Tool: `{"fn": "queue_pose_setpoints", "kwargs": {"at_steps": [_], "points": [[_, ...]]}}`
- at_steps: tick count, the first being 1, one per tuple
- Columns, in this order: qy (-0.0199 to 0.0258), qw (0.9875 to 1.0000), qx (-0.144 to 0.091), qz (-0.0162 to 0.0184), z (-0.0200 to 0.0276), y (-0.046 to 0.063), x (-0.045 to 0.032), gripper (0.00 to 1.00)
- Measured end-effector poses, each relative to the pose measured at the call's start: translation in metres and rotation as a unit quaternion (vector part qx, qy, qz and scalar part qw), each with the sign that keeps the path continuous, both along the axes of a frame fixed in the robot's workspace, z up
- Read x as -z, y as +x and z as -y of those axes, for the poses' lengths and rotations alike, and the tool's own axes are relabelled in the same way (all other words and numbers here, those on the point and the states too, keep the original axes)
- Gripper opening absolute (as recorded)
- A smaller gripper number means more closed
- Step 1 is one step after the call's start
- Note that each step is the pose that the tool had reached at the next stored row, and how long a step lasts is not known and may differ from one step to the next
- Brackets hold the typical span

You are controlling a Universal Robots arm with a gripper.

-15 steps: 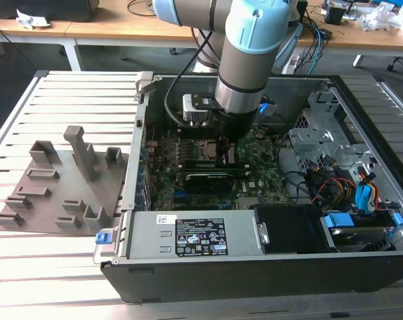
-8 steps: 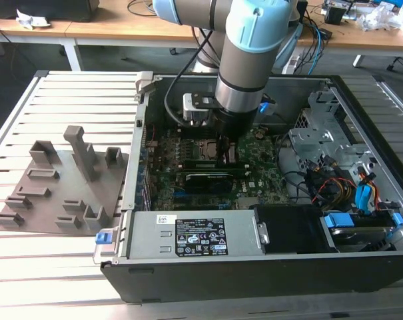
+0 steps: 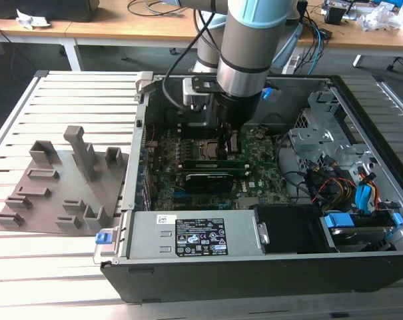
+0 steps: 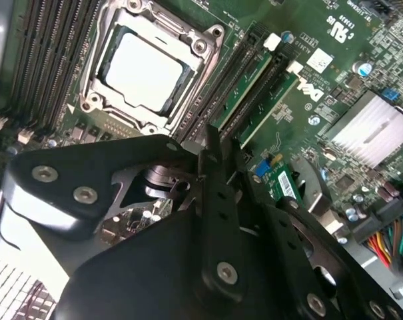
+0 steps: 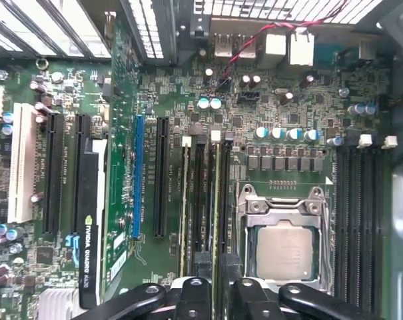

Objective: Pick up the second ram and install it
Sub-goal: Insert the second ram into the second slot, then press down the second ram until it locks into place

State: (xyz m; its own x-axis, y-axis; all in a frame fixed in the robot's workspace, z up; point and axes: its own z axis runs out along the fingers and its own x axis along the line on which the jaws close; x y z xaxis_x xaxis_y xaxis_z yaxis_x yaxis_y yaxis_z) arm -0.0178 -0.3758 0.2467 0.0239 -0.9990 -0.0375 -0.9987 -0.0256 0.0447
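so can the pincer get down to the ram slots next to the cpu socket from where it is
Probably yes. The pincer hangs inside the open case, right over the ram slots beside the cpu socket, and nothing lies between them. The black card sits off to one side.

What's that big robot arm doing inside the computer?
The grey robot arm's black gripper is down inside the open black computer case, right beside the square silver processor socket. It sits over the long memory slots, where thin dark memory sticks stand on the green motherboard.
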Motion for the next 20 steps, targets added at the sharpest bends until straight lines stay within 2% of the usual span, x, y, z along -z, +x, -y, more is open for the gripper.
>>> {"fn": "queue_pose_setpoints", "kwargs": {"at_steps": [1,2,3,16,17,18,19,20], "points": [[-0.0026,1.0,0.0,0.0001,-0.0011,0.0,-0.0017,0.2],[-0.005,1.0,0.0,0.0003,-0.0026,0.0,-0.0042,0.13],[-0.0059,1.0,0.0,0.0003,-0.0033,0.0,-0.0067,0.11],[-0.0059,1.0,0.0,0.0003,-0.0033,0.0,-0.007,0.11],[-0.0065,1.0,0.0,-0.0004,-0.0033,0.006,-0.0066,0.11],[-0.0065,1.0,0.0,-0.0028,-0.0033,0.017,-0.005,0.11],[-0.0064,1.0,0.0,-0.005,-0.0033,0.029,-0.0009,0.11],[-0.0064,1.0,0.0,-0.0055,-0.0033,0.034,0.0022,0.11]]}}
